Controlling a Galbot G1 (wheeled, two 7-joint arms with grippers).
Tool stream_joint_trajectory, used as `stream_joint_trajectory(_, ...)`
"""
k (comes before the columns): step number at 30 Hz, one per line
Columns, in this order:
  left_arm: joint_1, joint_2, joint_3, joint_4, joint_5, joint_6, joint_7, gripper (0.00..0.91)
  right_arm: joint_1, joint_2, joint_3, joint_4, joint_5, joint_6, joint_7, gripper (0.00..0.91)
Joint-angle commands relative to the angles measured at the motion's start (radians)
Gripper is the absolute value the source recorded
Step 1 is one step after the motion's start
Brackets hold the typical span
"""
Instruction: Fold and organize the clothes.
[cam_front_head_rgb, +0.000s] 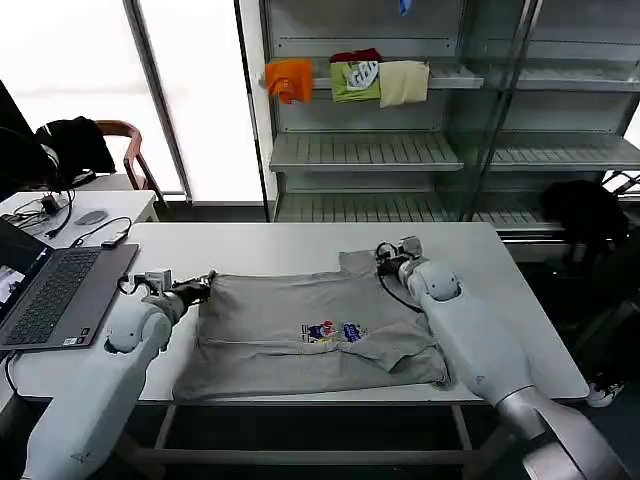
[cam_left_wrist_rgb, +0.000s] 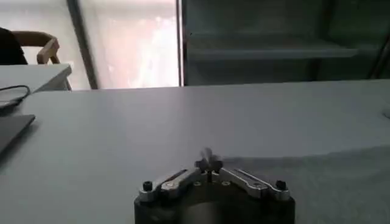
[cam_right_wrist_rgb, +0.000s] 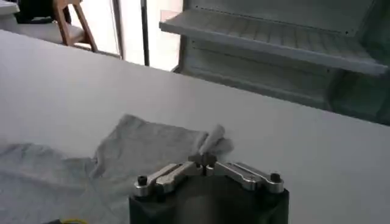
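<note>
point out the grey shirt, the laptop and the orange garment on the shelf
grey shirt (cam_front_head_rgb: 290, 335), head view, plain fabric left of the chest print
laptop (cam_front_head_rgb: 50, 295), head view, keyboard
orange garment (cam_front_head_rgb: 290, 78), head view, middle of the cloth hanging off the shelf edge

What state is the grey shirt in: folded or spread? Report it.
Partly folded: the grey shirt lies flat on the table, lower half doubled over, chest print showing.

The right gripper (cam_right_wrist_rgb: 209, 159) is gripping the edge of a light grey soft cotton shirt (cam_right_wrist_rgb: 143, 149) that is lying on the pale grey table (cam_right_wrist_rgb: 73, 85), metal shelving (cam_right_wrist_rgb: 274, 42) standing behind.
</note>
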Motion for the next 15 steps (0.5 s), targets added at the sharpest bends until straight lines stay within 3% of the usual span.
stream_joint_trajectory(1,0.022,0.018,-0.012,-0.105,-0.042,-0.002,-0.006,0.010,-0.009,-0.059,-0.034,0.207,0.110,0.002,0.060,0.000)
stream_joint_trajectory(8,0.116,0.035,-0.071,-0.224,-0.050,-0.008,-0.018,0.010,-0.072,-0.150,-0.033,0.386,0.169,0.003,0.106,0.000)
stream_joint_trajectory(15,0.221,0.052,-0.126,-0.314,-0.036,-0.030,-0.049,0.010,-0.176,-0.258,0.014,0.552,0.209,0.003,0.118,0.000)
